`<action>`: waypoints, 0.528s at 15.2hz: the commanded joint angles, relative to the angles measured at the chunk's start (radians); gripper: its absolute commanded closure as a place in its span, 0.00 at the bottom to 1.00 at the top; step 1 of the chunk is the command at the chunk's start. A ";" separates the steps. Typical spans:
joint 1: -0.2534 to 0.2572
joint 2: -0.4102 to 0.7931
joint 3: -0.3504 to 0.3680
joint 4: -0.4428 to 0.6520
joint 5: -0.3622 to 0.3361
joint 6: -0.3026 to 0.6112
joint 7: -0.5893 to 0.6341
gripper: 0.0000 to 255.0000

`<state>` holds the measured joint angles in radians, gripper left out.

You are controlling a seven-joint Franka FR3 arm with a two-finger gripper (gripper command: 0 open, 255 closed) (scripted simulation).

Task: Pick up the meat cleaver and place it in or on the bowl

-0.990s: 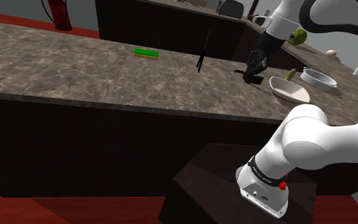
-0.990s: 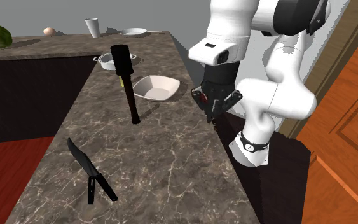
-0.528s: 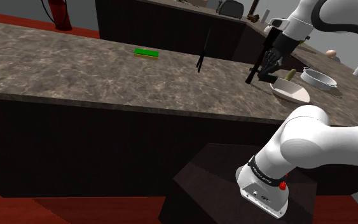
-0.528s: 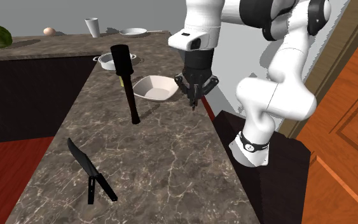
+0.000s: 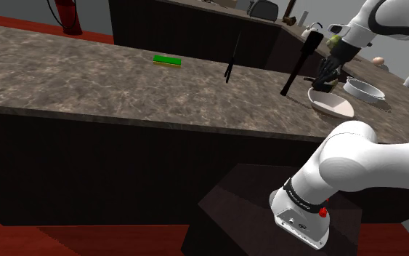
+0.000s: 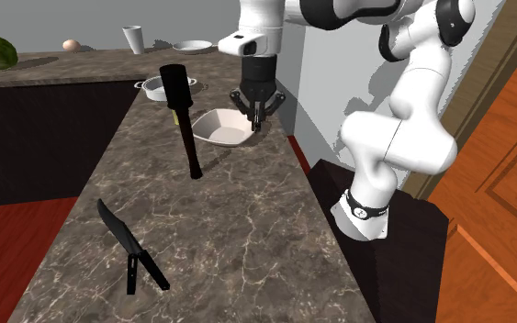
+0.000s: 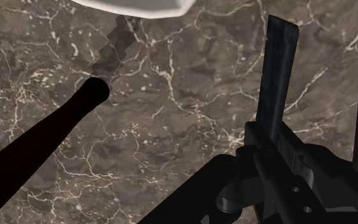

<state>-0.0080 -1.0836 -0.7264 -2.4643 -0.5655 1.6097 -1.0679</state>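
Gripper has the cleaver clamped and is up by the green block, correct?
Not the green block. The gripper has the cleaver clamped and is up by the white bowl, as the second exterior view shows; the green block lies far off along the counter in the shoulder view.

The claw [image 6: 254, 107] holds the meat cleaver [image 6: 257, 126] beside the white bowl [image 6: 210, 134].

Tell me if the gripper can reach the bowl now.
Probably yes: the gripper, clasping the cleaver, hangs by the rim of the bowl, nothing between them; the black stick stands aside.
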 commanded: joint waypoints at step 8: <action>0.061 0.096 -0.224 0.234 -0.104 -0.011 -0.209 1.00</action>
<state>0.0491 -0.9928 -0.9241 -2.2596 -0.6562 1.6043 -1.2463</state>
